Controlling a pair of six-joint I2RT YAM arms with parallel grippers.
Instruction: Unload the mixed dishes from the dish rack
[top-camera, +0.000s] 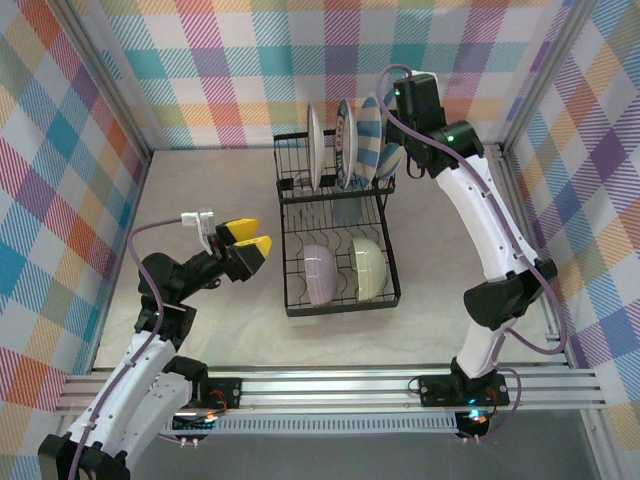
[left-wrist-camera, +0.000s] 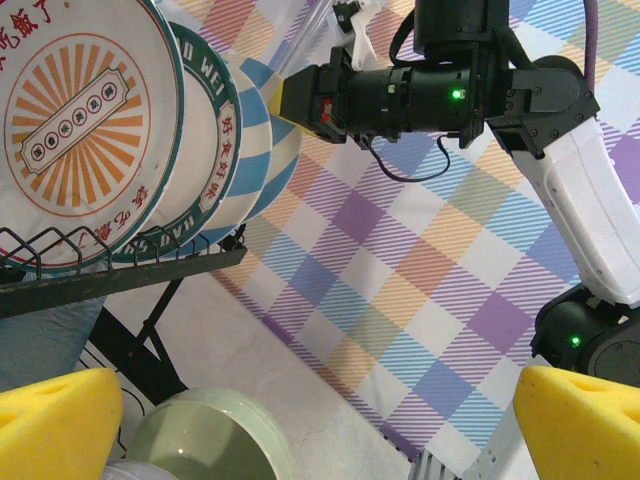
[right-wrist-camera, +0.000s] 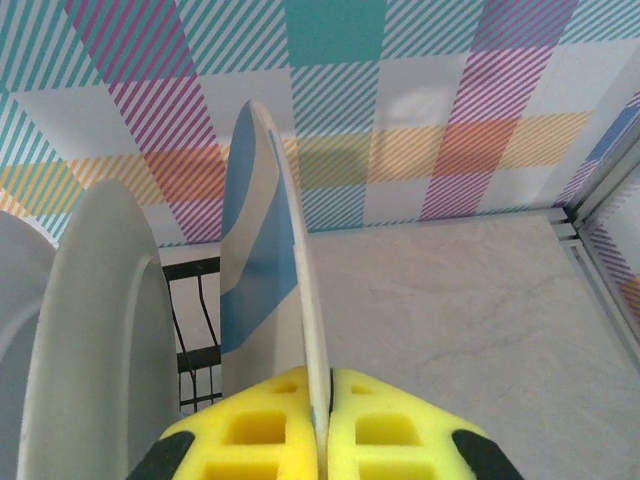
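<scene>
Plaid walls (top-camera: 200, 70) are seen behind the dish rack (top-camera: 343, 308), in whose upper tier an upright striped plate (right-wrist-camera: 262, 270) is pinched at its rim by the right gripper (right-wrist-camera: 320, 425); the left gripper (top-camera: 249, 238) is held wide apart, empty, left of the rack.

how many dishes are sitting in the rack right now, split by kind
blue-striped plates: 2
orange-pattern plate: 1
green-rimmed plate: 1
bowls: 2
total: 6

The striped plate (right-wrist-camera: 260, 270) looks glossy ceramic, the dish rack (left-wrist-camera: 120, 278) matt black wire.
</scene>
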